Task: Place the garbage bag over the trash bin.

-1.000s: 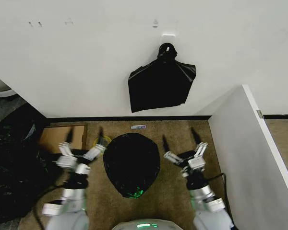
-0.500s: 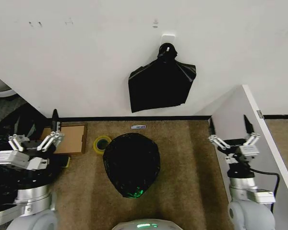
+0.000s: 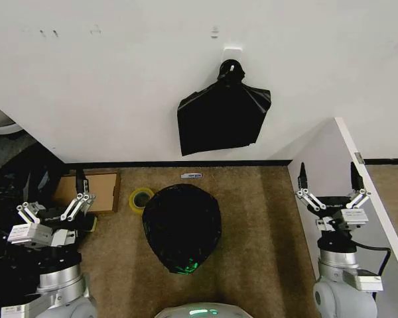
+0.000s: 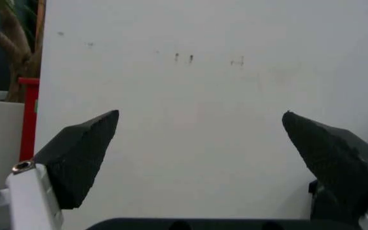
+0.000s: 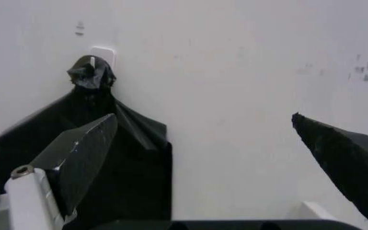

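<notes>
The glossy black garbage bag [image 3: 182, 228] is draped over a rounded form on the brown floor in the middle of the head view. The trash bin is hidden under it. My left gripper [image 3: 53, 199] hangs open well to the left of the bag, over the floor's left edge. Its dark fingers stand wide apart and point at the bare white wall, and the left gripper [image 4: 200, 143] holds nothing. My right gripper [image 3: 328, 185] is open far to the right, in front of the white partition. In the right wrist view the right gripper [image 5: 203, 153] is also empty.
A squarish black bag [image 3: 223, 116] with a knotted top [image 5: 89, 73] hangs from a wall hook. A yellow tape roll [image 3: 142, 198] and a cardboard sheet [image 3: 96, 191] lie left of the bag. A dark heap [image 3: 10, 192] fills the far left. A white partition [image 3: 331, 165] stands at right.
Both arms have swung outward from close beside the garbage bag to the far left and far right. Both grippers stayed open. The bag has not moved.
</notes>
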You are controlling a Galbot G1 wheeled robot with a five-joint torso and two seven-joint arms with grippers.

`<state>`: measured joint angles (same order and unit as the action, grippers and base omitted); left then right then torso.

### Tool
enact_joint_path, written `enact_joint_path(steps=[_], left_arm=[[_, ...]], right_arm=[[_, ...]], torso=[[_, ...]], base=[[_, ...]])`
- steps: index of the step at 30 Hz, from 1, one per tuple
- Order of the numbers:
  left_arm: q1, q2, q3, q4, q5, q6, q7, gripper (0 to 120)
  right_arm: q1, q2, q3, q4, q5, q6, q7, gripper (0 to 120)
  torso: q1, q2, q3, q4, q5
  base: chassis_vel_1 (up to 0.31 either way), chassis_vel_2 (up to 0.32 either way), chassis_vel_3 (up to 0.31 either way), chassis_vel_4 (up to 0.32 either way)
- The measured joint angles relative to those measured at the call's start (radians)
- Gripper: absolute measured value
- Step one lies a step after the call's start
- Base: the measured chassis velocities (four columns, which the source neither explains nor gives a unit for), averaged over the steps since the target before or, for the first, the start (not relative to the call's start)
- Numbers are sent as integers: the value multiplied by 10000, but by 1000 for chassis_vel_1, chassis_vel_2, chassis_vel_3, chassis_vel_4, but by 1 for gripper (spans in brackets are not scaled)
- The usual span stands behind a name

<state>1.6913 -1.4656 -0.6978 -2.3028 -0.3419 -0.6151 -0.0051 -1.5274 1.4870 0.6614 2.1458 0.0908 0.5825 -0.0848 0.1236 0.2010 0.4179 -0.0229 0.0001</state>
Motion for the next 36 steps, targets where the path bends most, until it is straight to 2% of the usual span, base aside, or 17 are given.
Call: enact_joint_path(steps=[12,36], left_arm=[[173,128,76,-98,47,17,143,100],[173,147,85,-109,46,63,170,100]], right_arm=[[-286,-15,-416,344,22,-818,470,100],[-294,-27,-414,368,-3,-862,481,100]], torso=[[0,0,0,-2,0],[1,0,2,-2,-1]], base=[[0,0,0,0],[0,0,0,0]])
